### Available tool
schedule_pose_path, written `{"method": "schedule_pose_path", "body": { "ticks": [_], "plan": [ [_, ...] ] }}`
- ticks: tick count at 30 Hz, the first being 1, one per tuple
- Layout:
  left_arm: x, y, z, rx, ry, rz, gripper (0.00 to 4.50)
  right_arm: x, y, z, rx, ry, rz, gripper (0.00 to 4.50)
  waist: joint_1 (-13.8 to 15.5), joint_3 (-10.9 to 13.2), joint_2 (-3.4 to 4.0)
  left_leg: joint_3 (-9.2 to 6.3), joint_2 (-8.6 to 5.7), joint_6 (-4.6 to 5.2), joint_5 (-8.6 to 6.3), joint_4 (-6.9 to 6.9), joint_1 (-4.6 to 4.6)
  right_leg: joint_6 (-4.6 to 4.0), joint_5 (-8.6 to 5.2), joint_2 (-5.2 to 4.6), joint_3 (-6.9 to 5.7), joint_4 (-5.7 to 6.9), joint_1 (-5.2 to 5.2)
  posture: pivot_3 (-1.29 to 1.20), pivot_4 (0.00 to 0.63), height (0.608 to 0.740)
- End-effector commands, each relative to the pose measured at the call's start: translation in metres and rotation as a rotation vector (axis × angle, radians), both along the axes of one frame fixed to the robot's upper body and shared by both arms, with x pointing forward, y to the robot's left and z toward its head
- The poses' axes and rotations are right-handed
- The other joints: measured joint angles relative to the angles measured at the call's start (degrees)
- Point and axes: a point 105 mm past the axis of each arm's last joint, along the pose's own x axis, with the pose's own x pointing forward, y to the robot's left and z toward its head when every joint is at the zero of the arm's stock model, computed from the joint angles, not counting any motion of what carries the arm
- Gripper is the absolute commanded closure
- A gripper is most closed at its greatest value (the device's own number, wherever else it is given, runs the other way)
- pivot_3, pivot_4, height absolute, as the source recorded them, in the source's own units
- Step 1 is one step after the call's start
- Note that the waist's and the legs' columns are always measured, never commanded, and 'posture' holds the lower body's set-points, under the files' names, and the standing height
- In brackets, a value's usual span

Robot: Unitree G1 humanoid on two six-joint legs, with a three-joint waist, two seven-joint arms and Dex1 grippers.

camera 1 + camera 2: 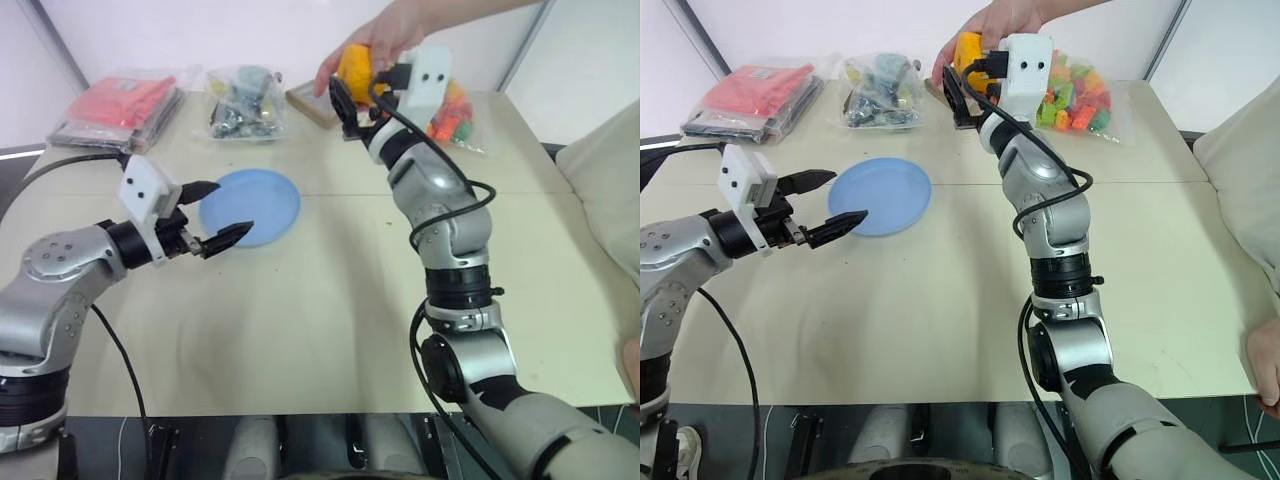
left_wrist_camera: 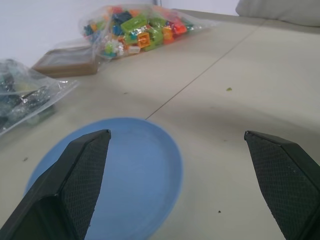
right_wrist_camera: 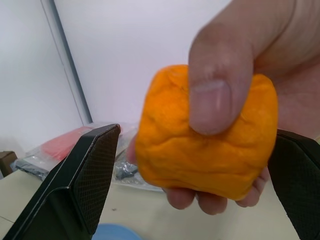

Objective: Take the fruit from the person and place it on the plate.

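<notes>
Fruit [image 3: 207, 145]: held aloft in person's hand [image 1: 375, 45], between the parted fingers of right gripper [image 3: 195, 185], one side apart; left gripper [image 1: 215, 215]: spread wide, empty, over plate [image 1: 262, 205] edge.

L gripper [image 2: 177, 192] fingers wide apart over blue plate [image 2: 150, 170]; bagged blocks [image 2: 140, 27] beyond (prob. plastic).

You have one fruit [image 3: 206, 144] in view, held in one person's hand [image 1: 372, 45], and one light blue plate [image 1: 250, 206] on one table [image 1: 320, 330]. Count three clear bags: red pieces [image 1: 125, 103], dark mixed parts [image 1: 243, 102], and multicoloured blocks [image 1: 1075, 98]. There are two grippers, left [image 1: 219, 212] and right [image 3: 195, 200].
</notes>
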Motion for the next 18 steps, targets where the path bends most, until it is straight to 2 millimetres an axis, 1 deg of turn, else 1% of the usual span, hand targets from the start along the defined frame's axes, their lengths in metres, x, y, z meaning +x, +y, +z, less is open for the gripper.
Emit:
{"method": "schedule_pose_path", "body": {
  "ticks": [1, 2, 3, 4, 10, 13, 17, 18],
  "plan": [
    [-0.005, 0.002, 0.013, 0.010, -0.055, 0.011, 0.00, -0.006, 0.003, 0.024, 0.019, -0.090, 0.010, 1.29, -0.02, 0.00, 0.00, 0.00, 0.00, 0.00, 0.00, 0.00, 0.00, 0.00, 0.00, 0.00, 0.00, 0.00, 0.00, 0.00, 0.150, 0.731],
    [-0.005, 0.002, 0.013, 0.010, -0.055, 0.013, 0.00, -0.007, 0.004, 0.024, 0.018, -0.091, 0.010, 1.86, -0.04, 0.00, 0.00, 0.00, 0.00, 0.00, 0.00, 0.00, 0.00, 0.00, 0.00, 0.00, 0.00, 0.00, 0.00, 0.00, 0.150, 0.731],
    [-0.005, 0.003, 0.013, 0.010, -0.055, 0.014, 0.00, -0.007, 0.004, 0.024, 0.019, -0.092, 0.011, 2.28, -0.04, 0.00, 0.00, 0.00, 0.00, 0.00, 0.00, 0.00, 0.00, 0.00, 0.00, 0.00, 0.00, 0.00, 0.00, 0.00, 0.150, 0.731],
    [-0.005, 0.003, 0.013, 0.010, -0.055, 0.015, 0.00, -0.007, 0.004, 0.024, 0.019, -0.093, 0.011, 2.45, -0.04, 0.00, 0.00, 0.00, 0.00, 0.00, 0.00, -0.01, 0.00, 0.00, 0.00, 0.00, 0.00, 0.00, 0.00, 0.00, 0.150, 0.731],
    [-0.013, 0.019, 0.016, -0.002, -0.043, 0.065, 0.00, -0.008, 0.004, 0.025, 0.007, -0.096, 0.022, 2.45, -0.14, 0.01, 0.02, -0.02, 0.02, 0.00, 0.00, -0.04, 0.00, -0.01, 0.00, 0.00, 0.00, 0.00, -0.04, 0.00, 0.150, 0.731],
    [-0.015, 0.022, 0.018, -0.013, -0.042, 0.081, 0.00, -0.011, 0.012, 0.020, -0.016, -0.078, 0.089, 2.45, -0.13, 0.01, 0.02, -0.03, 0.03, 0.00, 0.00, -0.05, 0.00, -0.01, 0.00, 0.00, 0.00, 0.00, -0.04, 0.00, 0.150, 0.731],
    [-0.018, 0.025, 0.016, -0.003, -0.038, 0.106, 0.00, -0.015, 0.027, -0.001, -0.111, 0.001, 0.203, 2.45, -0.08, 0.01, 0.02, -0.03, 0.02, 0.00, 0.00, -0.05, 0.00, -0.01, 0.00, -0.02, 0.00, -0.01, -0.04, 0.00, 0.150, 0.731],
    [-0.019, 0.030, 0.017, -0.010, -0.043, 0.143, 0.00, -0.016, 0.035, -0.015, -0.138, 0.061, 0.258, 2.45, -0.09, 0.01, 0.02, -0.03, 0.02, 0.00, 0.00, -0.05, 0.00, -0.01, 0.00, -0.02, 0.00, -0.01, -0.04, 0.00, 0.150, 0.731]
  ]
}}
